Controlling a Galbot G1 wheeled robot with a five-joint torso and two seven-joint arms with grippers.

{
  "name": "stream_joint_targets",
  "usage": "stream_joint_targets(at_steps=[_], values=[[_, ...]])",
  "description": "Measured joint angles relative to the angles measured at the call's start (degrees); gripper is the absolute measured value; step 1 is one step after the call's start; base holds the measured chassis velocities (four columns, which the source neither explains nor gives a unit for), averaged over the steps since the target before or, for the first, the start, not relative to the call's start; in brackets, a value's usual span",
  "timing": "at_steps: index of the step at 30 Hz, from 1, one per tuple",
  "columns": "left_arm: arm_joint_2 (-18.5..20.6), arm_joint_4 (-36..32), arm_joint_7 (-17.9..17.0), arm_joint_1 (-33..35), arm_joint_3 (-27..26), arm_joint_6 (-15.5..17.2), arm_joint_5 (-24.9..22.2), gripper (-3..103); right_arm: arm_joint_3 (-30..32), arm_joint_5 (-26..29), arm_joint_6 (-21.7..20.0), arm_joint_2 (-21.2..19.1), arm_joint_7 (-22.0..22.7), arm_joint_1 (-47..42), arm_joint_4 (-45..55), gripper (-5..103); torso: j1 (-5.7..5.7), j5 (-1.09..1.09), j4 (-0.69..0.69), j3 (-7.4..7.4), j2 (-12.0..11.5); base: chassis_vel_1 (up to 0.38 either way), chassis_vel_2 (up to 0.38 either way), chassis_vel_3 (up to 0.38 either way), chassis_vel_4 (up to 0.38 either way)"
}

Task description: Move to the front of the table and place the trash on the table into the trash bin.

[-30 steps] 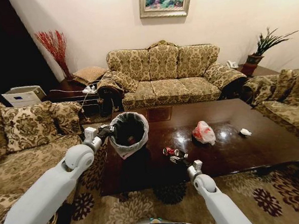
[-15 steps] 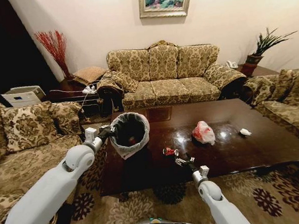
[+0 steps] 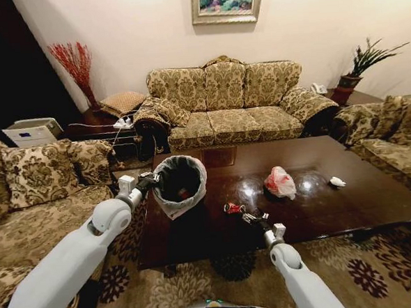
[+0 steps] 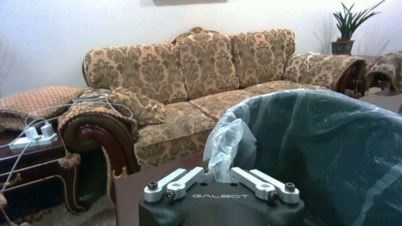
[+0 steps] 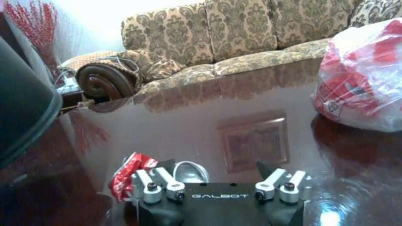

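Note:
The trash bin [image 3: 180,185], dark with a pale plastic liner, hangs at the left end of the dark glossy table [image 3: 348,204]. My left gripper [image 3: 148,179] is shut on the liner's edge [image 4: 223,141]. Something red lies inside the bin. A small red-white can [image 3: 231,208] lies on its side on the table, and my right gripper [image 3: 252,218] sits open just to its right. In the right wrist view the can [image 5: 131,172] rests by one finger, its silver end between the fingers [image 5: 277,181]. The pink-white bag bundle [image 3: 280,182] and a white paper wad [image 3: 338,181] lie farther right.
Patterned sofas stand behind the table [image 3: 227,100], on my left [image 3: 40,185] and on my right [image 3: 393,142]. A side table with cables [image 3: 113,125] stands at the back left and a potted plant [image 3: 360,64] at the back right. Patterned carpet lies underfoot.
My right gripper has shifted slightly to the right, staying close to the can. The bin in my left gripper has edged a little toward the table.

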Motion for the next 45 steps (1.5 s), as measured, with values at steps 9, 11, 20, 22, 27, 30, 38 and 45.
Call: stream_joint_targets(at_steps=[9,11,20,22,27,30,38,45], values=[[-0.04,0.41,0.01,-1.34,1.04,-0.15,-0.14,3,-0.37,-0.19,-0.06,0.68,-2.25,0.15,-0.58,50,0.0,0.0,-0.01,0.0,0.01,0.0,0.0,0.0,0.0],[-0.19,0.5,0.01,-1.51,1.36,-0.2,-0.14,3,-0.59,-0.19,-0.13,0.86,-2.45,0.4,-0.76,45,0.0,0.0,-0.02,0.0,0.01,0.0,0.0,0.0,0.0],[-0.49,0.99,-0.05,-2.71,2.61,-0.64,-0.1,3,-0.95,-0.36,-0.13,1.59,-2.98,0.8,-1.44,12,0.0,0.03,0.04,0.0,0.02,0.0,0.0,0.0,0.0],[-0.46,1.07,-0.05,-3.0,2.84,-0.7,-0.12,3,-0.96,-0.41,-0.13,1.67,-3.05,0.78,-1.49,7,0.0,0.03,0.04,0.01,0.02,0.0,0.0,0.0,0.0],[-0.35,1.38,-0.06,-3.83,3.43,-0.96,-0.18,3,-0.89,-0.77,-0.13,1.97,-3.1,0.65,-1.66,1,0.01,0.02,0.01,0.01,0.02,0.0,0.0,0.0,0.0],[-0.34,1.42,-0.05,-3.99,3.58,-1.11,-0.2,3,-0.89,-0.84,0.0,2.01,-3.1,0.63,-1.68,0,0.01,0.02,0.01,0.01,0.02,0.0,0.0,0.0,0.0],[-0.31,1.45,-0.01,-4.03,3.56,-1.26,-0.22,3,-1.06,-1.18,0.28,1.39,-1.62,-0.26,2.06,0,0.03,0.05,-0.01,0.06,-0.02,0.0,0.0,0.0,0.0],[-0.19,1.3,-0.01,-3.81,3.17,-1.3,-0.23,3,-1.21,-1.92,0.41,-0.82,-0.38,-1.93,10.8,0,0.03,0.03,0.0,0.04,-0.01,0.0,0.0,0.0,0.0]])
